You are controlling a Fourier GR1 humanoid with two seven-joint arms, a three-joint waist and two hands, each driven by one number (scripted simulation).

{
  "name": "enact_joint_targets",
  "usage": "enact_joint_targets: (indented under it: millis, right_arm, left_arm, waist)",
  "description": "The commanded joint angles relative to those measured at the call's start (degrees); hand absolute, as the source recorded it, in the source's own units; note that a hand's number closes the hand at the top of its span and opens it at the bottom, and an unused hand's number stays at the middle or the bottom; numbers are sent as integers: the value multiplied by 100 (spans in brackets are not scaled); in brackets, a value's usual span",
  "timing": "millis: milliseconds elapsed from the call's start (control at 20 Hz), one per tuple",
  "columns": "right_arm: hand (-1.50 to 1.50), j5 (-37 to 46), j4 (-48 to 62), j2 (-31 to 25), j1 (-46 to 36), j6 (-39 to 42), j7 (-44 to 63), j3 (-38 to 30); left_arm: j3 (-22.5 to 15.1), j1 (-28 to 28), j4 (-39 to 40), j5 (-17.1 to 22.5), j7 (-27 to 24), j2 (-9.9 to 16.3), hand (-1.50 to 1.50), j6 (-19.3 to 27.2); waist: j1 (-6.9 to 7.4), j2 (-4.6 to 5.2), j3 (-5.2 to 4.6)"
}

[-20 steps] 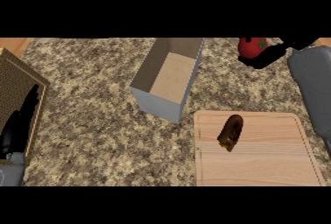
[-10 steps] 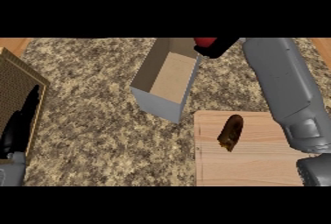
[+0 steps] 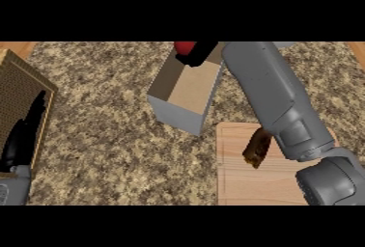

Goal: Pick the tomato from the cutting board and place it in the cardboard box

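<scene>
The red tomato (image 3: pixel 184 47) is held at the top of the head view, just over the far end of the open cardboard box (image 3: pixel 187 89). My right hand (image 3: pixel 200 53) is shut on it, black fingers curled round its right side and hiding much of it. The right forearm runs up from the lower right across the wooden cutting board (image 3: pixel 246 178). A dark brown object (image 3: pixel 257 147) lies on the board's upper part, partly covered by the arm. My left hand (image 3: pixel 22 135) rests at the left edge, fingers straight and pointing up.
The box has grey outer walls and a tan inside. A brown woven mat or basket (image 3: pixel 21 94) sits at the left edge under the left hand. Speckled stone counter (image 3: pixel 107 159) lies between the box, board and mat.
My right hand has carried the tomato leftward from the far right to above the box's far end. The forearm now crosses the cutting board. The left hand has not moved.
</scene>
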Motion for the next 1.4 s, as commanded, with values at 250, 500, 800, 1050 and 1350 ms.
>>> enact_joint_targets:
  millis: [250,500,800,1050,1350]
  right_arm:
    - [150,281,1187,406,-502,-1141,564,77]
    - [-150,-162,1718,411,-454,-958,722,-88]
    - [-150,-376,1865,413,-280,-1106,113,-114]
    - [-150,-816,1552,412,-330,-1415,-317,-599]
    - [-150,-1502,1447,193,-406,-1302,-423,-1315]
  left_arm:
    - [-100,-204,55,39,2,-19,0,-218]
    - [-76,-469,141,-68,81,-8,0,-84]
    - [-214,-403,130,-166,60,-161,0,-24]
    - [-214,-290,-65,-127,165,-168,0,-71]
    - [67,-270,185,6,-55,15,0,-115]
  waist:
    - [171,71,-4]
    - [295,128,-5]
    - [354,127,0]
    - [286,101,8]
    - [184,88,3]
